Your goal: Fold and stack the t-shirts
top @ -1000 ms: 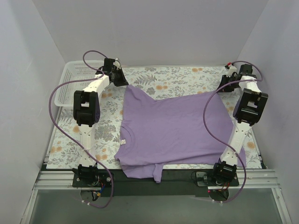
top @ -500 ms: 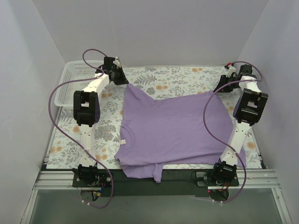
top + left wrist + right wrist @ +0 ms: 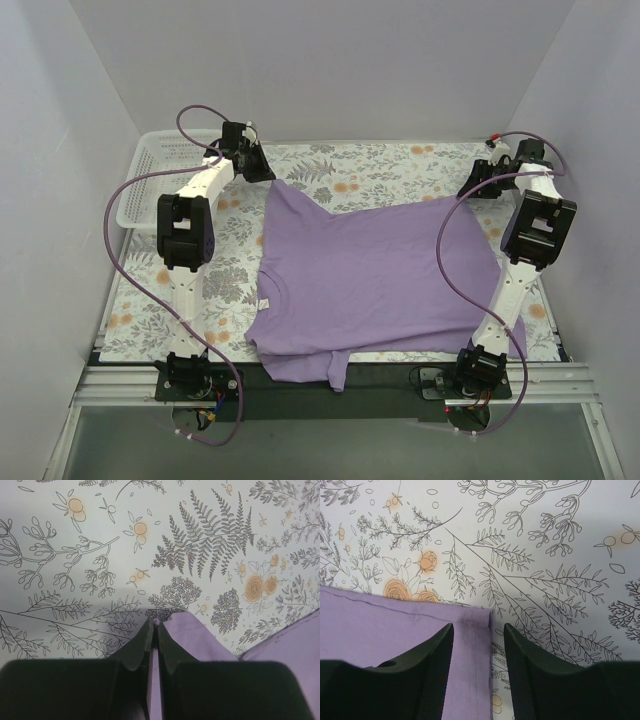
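t-shirt (image 3: 370,290): lavender, spread over the middle of the surface on the floral cover (image 3: 390,160), running out to the right edge. Neck opening and small white label (image 3: 264,303) face the left edge. Along the near edge a second layer shows under the top one. One flap (image 3: 335,372) hangs past the near edge of the surface.

left gripper (image 3: 154,625): at the shirt's far-left corner, toward the far edge. Jaws together, clamped on the tip of that corner. Purple fabric shows in the slit between them and fans out to one side. The corner looks tented up off the cover.

right gripper (image 3: 479,630): at the shirt's far-right corner, near the far-right corner of the surface. Jaws apart, straddling the hemmed corner. One finger sits over the cloth, the other over bare cover. The fabric lies flat between them, hem stitching visible. Can't tell whether the tips touch the cloth.

white basket (image 3: 150,185): at the far-left corner of the surface, beside the left arm, apart from the shirt.
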`<state>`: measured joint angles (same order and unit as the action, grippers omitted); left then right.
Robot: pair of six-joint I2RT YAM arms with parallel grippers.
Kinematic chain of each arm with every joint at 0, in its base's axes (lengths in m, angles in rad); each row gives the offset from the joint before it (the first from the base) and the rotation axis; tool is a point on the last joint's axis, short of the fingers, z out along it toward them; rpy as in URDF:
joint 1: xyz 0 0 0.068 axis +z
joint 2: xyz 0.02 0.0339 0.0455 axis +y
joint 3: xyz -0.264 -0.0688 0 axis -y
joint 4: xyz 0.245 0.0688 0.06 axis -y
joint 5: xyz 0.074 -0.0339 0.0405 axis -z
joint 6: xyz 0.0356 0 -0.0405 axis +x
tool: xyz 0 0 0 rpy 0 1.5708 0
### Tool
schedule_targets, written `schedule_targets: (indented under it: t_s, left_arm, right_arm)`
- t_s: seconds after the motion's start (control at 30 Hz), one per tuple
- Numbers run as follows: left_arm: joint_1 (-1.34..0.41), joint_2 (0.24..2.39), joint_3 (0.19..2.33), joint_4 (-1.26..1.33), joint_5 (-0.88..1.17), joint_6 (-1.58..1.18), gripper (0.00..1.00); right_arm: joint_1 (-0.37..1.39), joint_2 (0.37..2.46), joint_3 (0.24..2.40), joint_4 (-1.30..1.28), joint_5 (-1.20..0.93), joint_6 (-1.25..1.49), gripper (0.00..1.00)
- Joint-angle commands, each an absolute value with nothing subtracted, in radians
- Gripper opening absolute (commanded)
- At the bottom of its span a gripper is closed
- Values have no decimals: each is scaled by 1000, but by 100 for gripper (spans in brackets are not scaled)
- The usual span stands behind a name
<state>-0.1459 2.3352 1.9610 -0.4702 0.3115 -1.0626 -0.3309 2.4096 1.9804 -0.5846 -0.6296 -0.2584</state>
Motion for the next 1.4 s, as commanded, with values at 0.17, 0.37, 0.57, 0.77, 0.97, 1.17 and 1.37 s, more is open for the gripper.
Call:
schedule_targets:
  t_s: [0.17, 0.37, 0.57, 0.77, 0.97, 1.17, 1.37]
  left_arm:
    - [-149, 2269, 1991, -477, 330, -1068, 0]
    - [-149, 2270, 1991, -477, 328, -1069, 0]
    - [-149, 2275, 1988, -479, 327, -1071, 0]
    - [-149, 2270, 1990, -479, 324, -1069, 0]
    - [-147, 2244, 1990, -479, 314, -1063, 0]
    - [-146, 2198, 1973, -471, 316, -1071, 0]
    - [-146, 2094, 1888, -433, 333, -1077, 0]
  right_arm:
    - [-322, 2424, 1959, -597, -627, -264, 43]
    - [-318, 2427, 1939, -604, -646, -276, 28]
    - [-318, 2425, 1939, -607, -647, -284, 20]
    - [-321, 2419, 1960, -598, -661, -278, 1]
    - [-359, 2346, 1908, -560, -739, -265, 1]
    - [-399, 2186, 1700, -440, -816, -256, 1]
    - [-458, 1913, 1364, -241, -871, -239, 1]
